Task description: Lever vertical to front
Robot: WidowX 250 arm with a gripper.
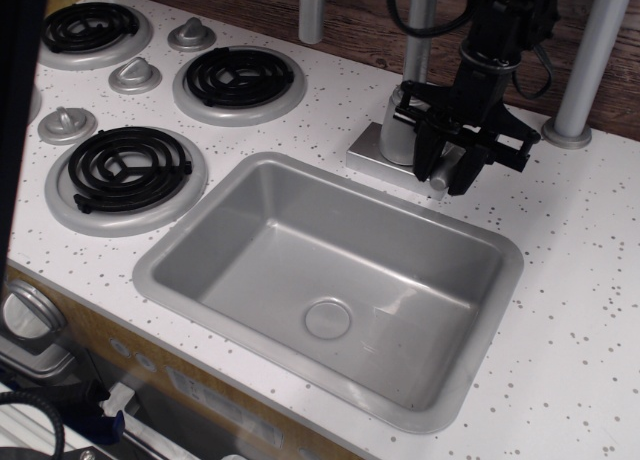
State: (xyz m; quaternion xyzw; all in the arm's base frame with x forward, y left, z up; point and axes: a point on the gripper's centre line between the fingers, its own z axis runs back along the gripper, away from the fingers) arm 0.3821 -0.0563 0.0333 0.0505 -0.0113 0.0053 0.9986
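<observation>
The lever [445, 174] is a short silver bar at the right side of the faucet base [372, 152]. It now tilts forward toward the sink [250, 230]. My black gripper [446, 168] comes down from above with one finger on each side of the lever, closed against it. The fingers hide the lever's hub and most of the bar; only its lower end shows between them. The tall curved spout [420, 40] rises just left of my wrist.
A thick grey upright pole [590, 60] stands right behind the gripper. Black coil burners [128, 167] [240, 78] and silver knobs [134, 75] are on the left. A wooden back wall [360, 20] runs behind the faucet.
</observation>
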